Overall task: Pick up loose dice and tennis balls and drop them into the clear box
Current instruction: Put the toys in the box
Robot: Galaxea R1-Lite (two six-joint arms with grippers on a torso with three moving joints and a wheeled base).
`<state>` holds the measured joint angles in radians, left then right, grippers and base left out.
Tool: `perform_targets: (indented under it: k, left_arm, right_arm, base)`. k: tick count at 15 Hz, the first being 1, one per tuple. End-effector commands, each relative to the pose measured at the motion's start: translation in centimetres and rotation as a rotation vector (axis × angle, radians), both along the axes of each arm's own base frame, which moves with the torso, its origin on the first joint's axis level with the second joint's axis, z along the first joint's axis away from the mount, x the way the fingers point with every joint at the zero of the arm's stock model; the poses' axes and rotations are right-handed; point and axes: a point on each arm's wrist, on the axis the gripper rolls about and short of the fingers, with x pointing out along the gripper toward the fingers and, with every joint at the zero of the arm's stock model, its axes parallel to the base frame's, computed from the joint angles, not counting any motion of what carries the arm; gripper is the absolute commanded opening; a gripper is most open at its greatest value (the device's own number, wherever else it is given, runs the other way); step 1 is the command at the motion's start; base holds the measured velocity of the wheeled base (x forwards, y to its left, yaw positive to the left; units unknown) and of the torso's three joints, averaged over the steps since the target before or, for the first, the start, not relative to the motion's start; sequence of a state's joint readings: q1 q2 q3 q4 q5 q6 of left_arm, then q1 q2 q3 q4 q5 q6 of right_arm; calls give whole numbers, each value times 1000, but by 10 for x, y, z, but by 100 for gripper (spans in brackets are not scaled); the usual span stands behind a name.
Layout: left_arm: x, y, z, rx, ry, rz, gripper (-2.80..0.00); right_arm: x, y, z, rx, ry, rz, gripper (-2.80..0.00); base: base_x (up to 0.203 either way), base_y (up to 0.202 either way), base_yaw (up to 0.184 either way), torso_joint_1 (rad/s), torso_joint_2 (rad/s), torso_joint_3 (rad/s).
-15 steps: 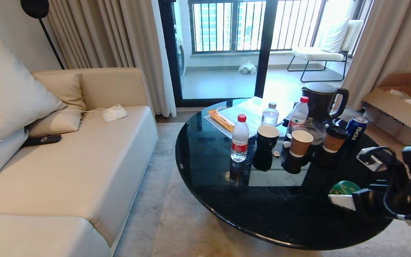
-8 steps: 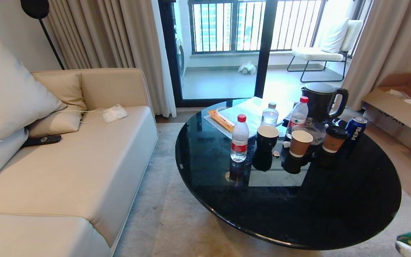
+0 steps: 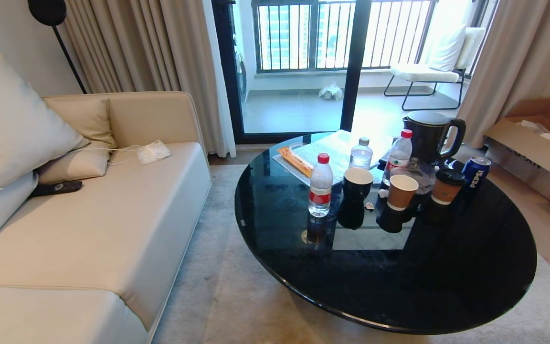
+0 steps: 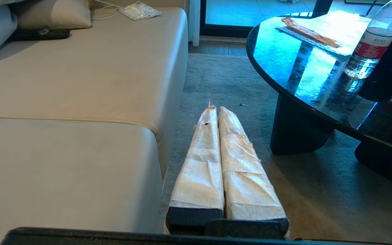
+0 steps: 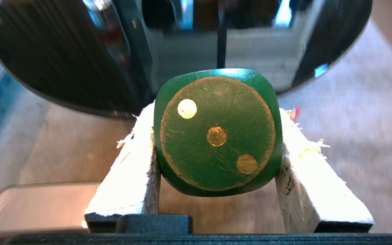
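A dark green die [image 5: 218, 132] with three pale pips facing the camera sits between the white-wrapped fingers of my right gripper [image 5: 216, 112], which is shut on it. It hangs over the carpet, just off the rim of the round black table [image 5: 63, 51]. A translucent plastic edge [image 5: 29, 200] shows low beside this gripper; I cannot tell whether it is the clear box. My left gripper [image 4: 215, 109] is shut and empty, parked high over the carpet between sofa and table. Neither arm shows in the head view. No tennis balls are in view.
The black glass table [image 3: 447, 286] carries water bottles [image 3: 321, 185], cups [image 3: 401, 191], a dark kettle [image 3: 430, 136] and a Pepsi can [image 3: 475, 173]. A beige sofa [image 3: 89, 229] stands to the left, a cardboard box [image 3: 533, 143] at the right.
The right arm, holding the green die, has risen from over the table's right side and moved out of the head view at the lower right corner. The left arm has not moved.
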<state>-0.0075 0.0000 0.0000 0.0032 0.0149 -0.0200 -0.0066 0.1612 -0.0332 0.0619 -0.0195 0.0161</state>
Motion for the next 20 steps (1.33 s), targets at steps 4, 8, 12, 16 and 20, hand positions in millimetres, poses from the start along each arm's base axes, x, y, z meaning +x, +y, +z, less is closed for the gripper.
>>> perform_targets:
  k: [4,8,12,16,20]
  left_arm:
    - [0,0,0,0,0,0,-280]
    - [0,0,0,-1,0,0,-280]
    - [0,0,0,-1,0,0,-280]
    - [0,0,0,-5,0,0,-280]
    - [0,0,0,-11,1,2,-280]
  right_arm:
    - [-12,0,-5,12,-150,3,-280]
    - [-12,0,-5,-8,-151,12,-280]
    - [-12,0,-5,-2,-151,8,-280]
    - [-12,0,-5,-2,-150,8,-280]
    - [-12,0,-5,-2,-151,8,-280]
  base:
    - [0,0,0,0,0,0]
    - [0,0,0,0,0,0]
    - [0,0,0,0,0,0]
    - [0,0,0,0,0,0]
    - [0,0,0,0,0,0]
